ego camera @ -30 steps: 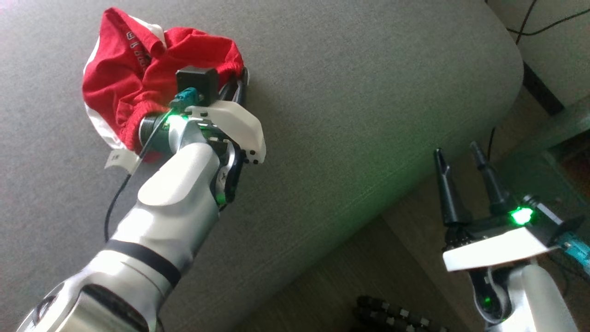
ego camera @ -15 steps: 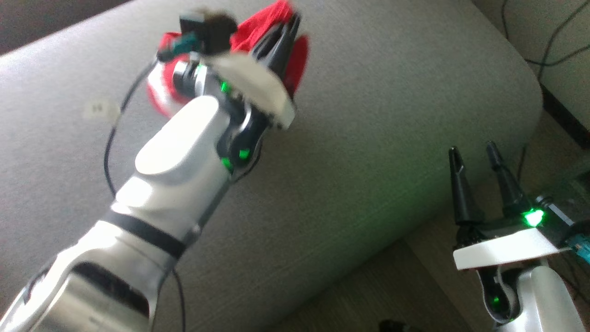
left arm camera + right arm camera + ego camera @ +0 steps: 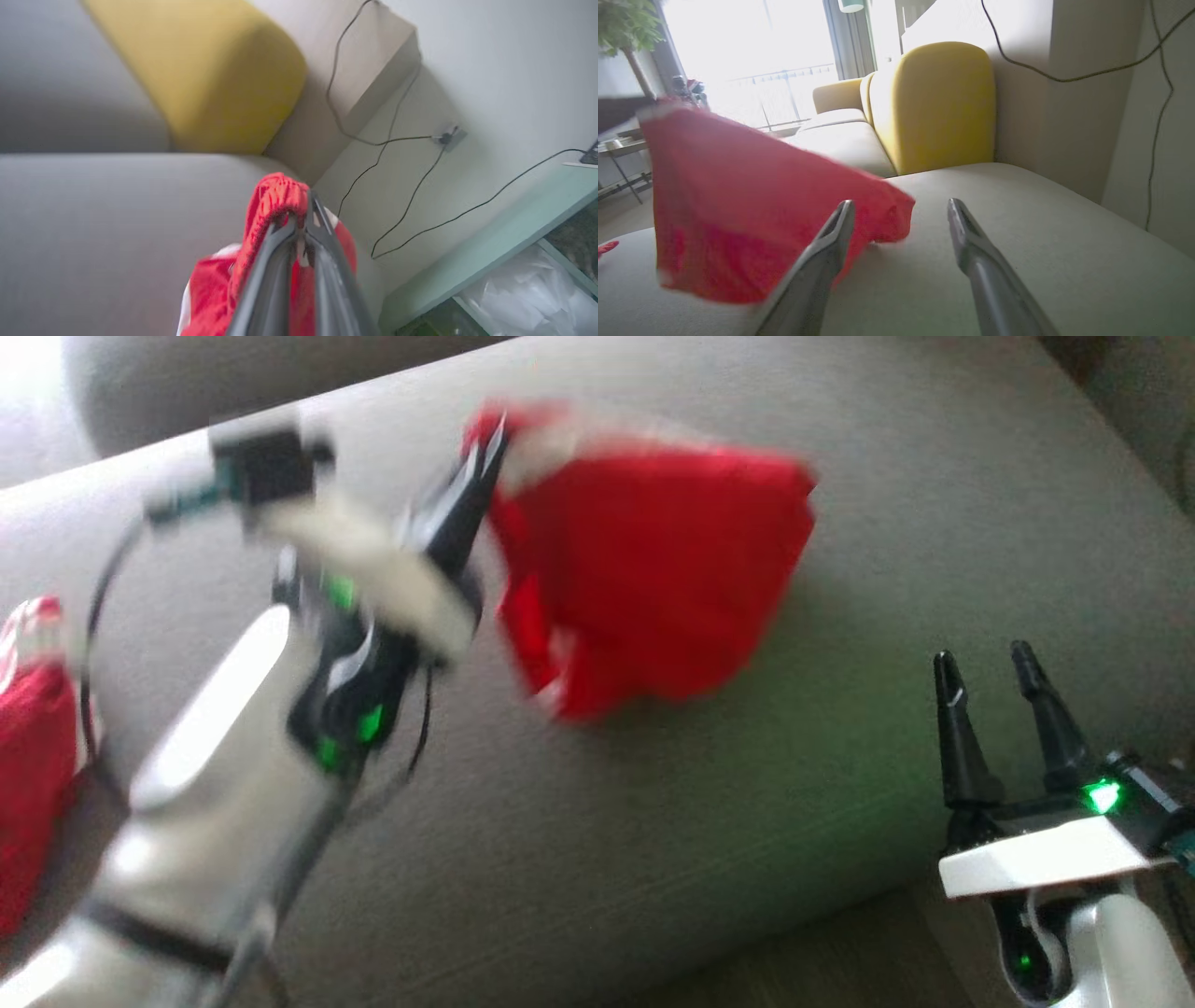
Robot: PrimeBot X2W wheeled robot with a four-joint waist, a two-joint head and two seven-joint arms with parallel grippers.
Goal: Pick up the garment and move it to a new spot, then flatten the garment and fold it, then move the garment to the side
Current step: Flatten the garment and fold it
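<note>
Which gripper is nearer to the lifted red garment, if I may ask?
Left. The left gripper pinches the red garment; the right gripper sits open, apart from it.

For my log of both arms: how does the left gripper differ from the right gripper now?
The left gripper has its jaws shut on the red garment; the right gripper has its jaws open and holds nothing. The left gripper is raised above the grey sofa seat, carrying the garment; the right gripper sits low by the seat's edge. Both have two long dark fingers.
</note>
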